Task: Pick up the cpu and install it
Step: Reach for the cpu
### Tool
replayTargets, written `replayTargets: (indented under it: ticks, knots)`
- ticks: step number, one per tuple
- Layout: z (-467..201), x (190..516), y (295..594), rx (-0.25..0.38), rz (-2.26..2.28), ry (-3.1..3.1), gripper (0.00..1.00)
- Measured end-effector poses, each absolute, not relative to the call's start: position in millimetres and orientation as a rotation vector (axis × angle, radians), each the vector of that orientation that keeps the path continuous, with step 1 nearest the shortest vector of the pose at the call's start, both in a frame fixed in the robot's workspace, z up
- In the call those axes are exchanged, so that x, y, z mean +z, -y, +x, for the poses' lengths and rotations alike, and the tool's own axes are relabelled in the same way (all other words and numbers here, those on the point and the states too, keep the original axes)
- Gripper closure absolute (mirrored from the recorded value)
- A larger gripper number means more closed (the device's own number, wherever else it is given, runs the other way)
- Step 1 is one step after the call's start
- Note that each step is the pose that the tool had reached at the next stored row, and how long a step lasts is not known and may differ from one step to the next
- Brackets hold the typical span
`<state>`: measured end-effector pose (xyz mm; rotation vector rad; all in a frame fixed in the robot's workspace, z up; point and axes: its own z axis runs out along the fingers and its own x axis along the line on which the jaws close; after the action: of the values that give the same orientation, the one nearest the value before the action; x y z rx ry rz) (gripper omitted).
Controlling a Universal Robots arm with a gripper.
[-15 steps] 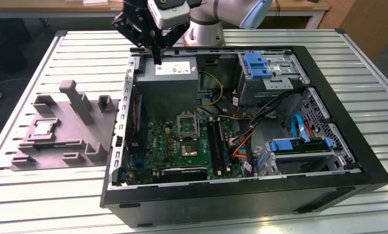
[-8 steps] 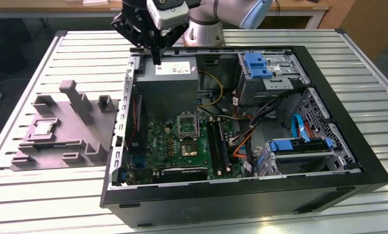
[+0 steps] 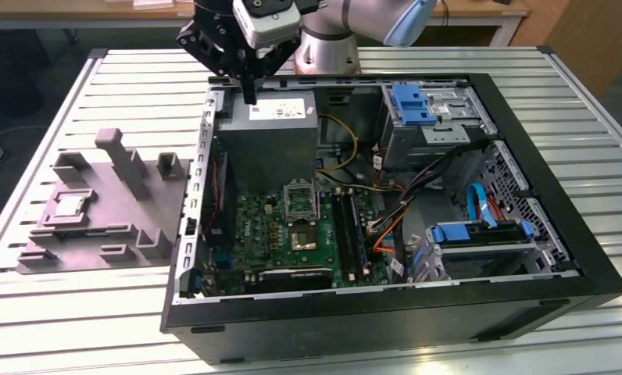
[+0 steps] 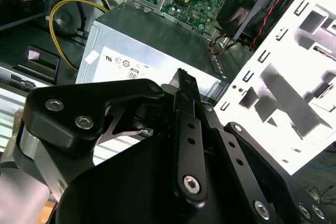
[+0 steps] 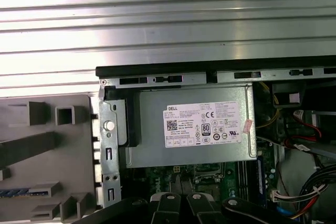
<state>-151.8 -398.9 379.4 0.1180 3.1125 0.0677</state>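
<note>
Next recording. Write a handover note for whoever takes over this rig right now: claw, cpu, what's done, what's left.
Claw: shut, nothing in it, pointing down over the power supply box inside the open computer case.
Cpu: lying flat in the grey tray, at the exterior view's left of the case, well apart from the claw.
Socket: its metal frame shows inside the case; I cannot tell its state.
Done: nothing yet.
Left: both the pickup and the install.

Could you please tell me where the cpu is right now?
In the exterior view the cpu lies on the grey fixture at that view's left, outside the computer case, well apart from the gripper hovering over the power supply.
</note>
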Motion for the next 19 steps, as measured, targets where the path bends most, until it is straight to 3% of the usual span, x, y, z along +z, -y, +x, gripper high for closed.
replayTargets:
  ticks: [19]
  knots:
    - [-156.2, 377.8, 398.9, 0.068, 0.118, -3.112, 0.89]
